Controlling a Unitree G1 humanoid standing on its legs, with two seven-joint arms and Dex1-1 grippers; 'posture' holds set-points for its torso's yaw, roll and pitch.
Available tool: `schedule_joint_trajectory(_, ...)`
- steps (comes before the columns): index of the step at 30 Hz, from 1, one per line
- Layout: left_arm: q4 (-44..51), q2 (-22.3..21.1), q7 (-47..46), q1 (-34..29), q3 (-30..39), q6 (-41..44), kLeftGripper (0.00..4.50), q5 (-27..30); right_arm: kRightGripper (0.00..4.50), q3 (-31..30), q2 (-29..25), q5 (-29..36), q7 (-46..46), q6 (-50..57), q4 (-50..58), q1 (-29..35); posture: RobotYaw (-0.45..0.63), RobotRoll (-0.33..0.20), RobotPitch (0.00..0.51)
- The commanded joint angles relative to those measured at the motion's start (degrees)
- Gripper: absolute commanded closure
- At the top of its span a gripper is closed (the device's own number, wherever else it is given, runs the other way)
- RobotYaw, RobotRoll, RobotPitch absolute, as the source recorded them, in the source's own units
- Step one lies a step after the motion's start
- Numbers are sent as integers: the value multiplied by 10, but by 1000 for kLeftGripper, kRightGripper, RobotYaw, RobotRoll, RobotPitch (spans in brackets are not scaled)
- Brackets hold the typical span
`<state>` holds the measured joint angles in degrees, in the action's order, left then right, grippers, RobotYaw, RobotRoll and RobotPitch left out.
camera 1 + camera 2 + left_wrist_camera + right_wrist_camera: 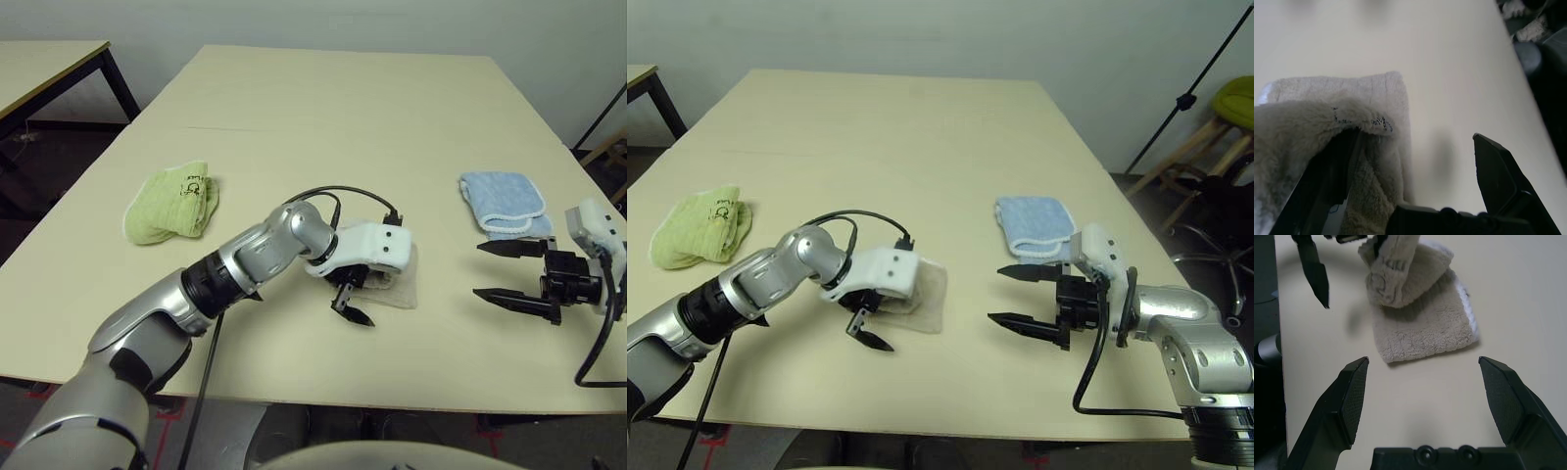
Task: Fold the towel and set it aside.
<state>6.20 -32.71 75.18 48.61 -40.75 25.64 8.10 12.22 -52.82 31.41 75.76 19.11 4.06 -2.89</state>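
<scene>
Left pincer point(351, 304) gapes wide, one finger under the towel's point(1425, 328) fold.

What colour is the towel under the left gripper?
Beige, with white edging; the towel shows best in the right wrist view.

towel point(929, 294) mostly behind left gripper point(865, 327)

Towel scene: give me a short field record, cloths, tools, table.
towel: beige, folded small, near the table's front edge, one flap draped over a left finger
left tool: open, at the towel
right tool: open, holding nothing, pointed at the towel
green cloth: bunched, on the left
blue cloth: folded, on the right
table: pale top
</scene>
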Motion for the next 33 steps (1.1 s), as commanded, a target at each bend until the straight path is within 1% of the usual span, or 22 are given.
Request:
schedule_joint_trajectory(1, 23, -6, 35, 0, 31, 38, 22, 33, 0, -6, -6, -1, 5, 7, -11, -18, 76, 0, 51)
schedule_joint_trajectory(4, 20, -3, 54, 0, 53, 42, 22, 51, 0, -10, -5, -2, 9, 11, -22, -33, 92, 0, 53)
schedule_joint_trajectory(6, 8, -1, 63, 4, 53, 23, 22, 42, 0, -14, -5, -6, 14, 9, -36, -43, 102, 0, 56)
schedule_joint_trajectory(8, -15, 6, 67, 22, 27, -4, 22, 1, 0, -23, -5, -15, 19, 6, -53, -60, 116, 0, 57)
schedule_joint_trajectory(9, -29, 13, 77, 33, 11, -31, 22, -19, 0, -29, -4, -19, 21, 6, -61, -69, 117, 0, 58)
schedule_joint_trajectory(12, -79, 32, 91, 66, -28, -88, 22, -79, 0, -46, 0, -29, 25, 6, -79, -96, 100, 0, 63)
schedule_joint_trajectory(14, -107, 38, 92, 82, -39, -91, 22, -108, 0, -53, 3, -30, 26, 7, -83, -109, 96, 0, 64)
schedule_joint_trajectory(17, -121, 42, 83, 84, -21, -45, 22, -119, 0, -54, 5, -29, 23, 10, -80, -111, 88, 0, 67)
schedule_joint_trajectory(19, -120, 20, 90, 76, -18, -61, 22, -135, 0, -48, 3, -27, 21, 10, -74, -98, 89, 0, 67)
schedule_joint_trajectory(21, -106, 2, 79, 66, -7, -31, 22, -145, 0, -42, 0, -26, 21, 10, -69, -82, 87, 0, 67)
schedule_joint_trajectory(24, -79, -26, 78, 61, 10, -52, 22, -155, 0, -36, -3, -25, 18, 8, -66, -70, 91, 0, 60)
schedule_joint_trajectory(26, -69, -35, 67, 60, 25, -66, 22, -162, 0, -34, -4, -25, 17, 7, -67, -68, 91, 0, 60)
schedule_joint_trajectory(29, -30, -54, 93, 59, 56, -52, 22, -132, 0, -34, -6, -25, 17, 7, -69, -71, 93, 0, 55)
schedule_joint_trajectory(33, -6, -67, 95, 64, 94, -24, 22, -113, 0, -42, -5, -25, 12, 18, -61, -87, 106, 0, 48)
